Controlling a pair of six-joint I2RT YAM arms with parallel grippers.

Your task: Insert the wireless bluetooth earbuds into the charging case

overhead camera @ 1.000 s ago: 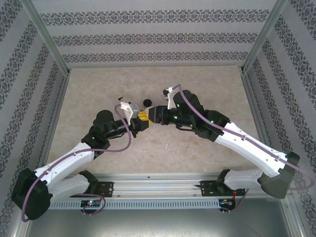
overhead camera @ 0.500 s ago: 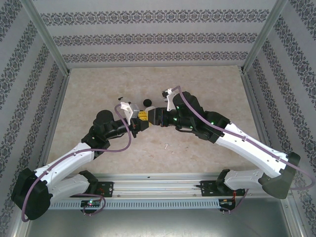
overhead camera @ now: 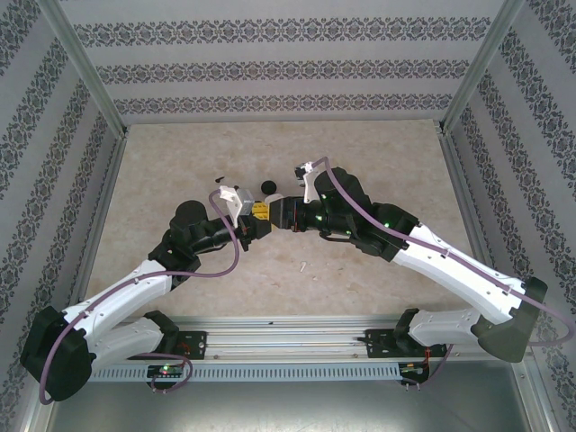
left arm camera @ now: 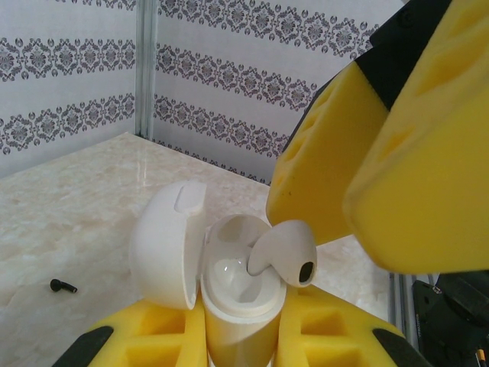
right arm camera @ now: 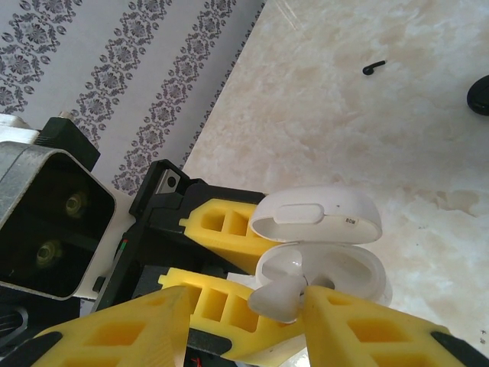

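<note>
- The charging case (left arm camera: 233, 306) stands upright in the lower centre of the left wrist view. Its lid (left arm camera: 168, 245) is swung open to the left and its white hollow faces up.
- The left end effector (left arm camera: 237, 340) is clenched on the case, with one yellow finger on each side of its lower body.
- An earbud (left arm camera: 286, 252) hangs at the case's mouth. Its rounded head sits just above the rim and its stem curves down and left into the hollow.
- The right end effector (right arm camera: 260, 321) holds its yellow pads open around that earbud, and comes in from the upper right of the left wrist view.
- In the top view the two end effectors meet tip to tip at the frame's centre.
- Against a second ago, both arms hold nearly the same pose, and the right wrist has shifted only slightly.
- A small white piece (overhead camera: 302, 266) lies on the table (overhead camera: 180, 153) below centre, too small to identify.
- A round black object (overhead camera: 267, 186) sits just above the end effectors, and a tiny black bit (left arm camera: 63, 287) lies to its left.
- The table is beige and marbled. Wallpapered walls (overhead camera: 288, 67) with dark ornamental bands and metal posts (overhead camera: 85, 67) enclose it.
</note>
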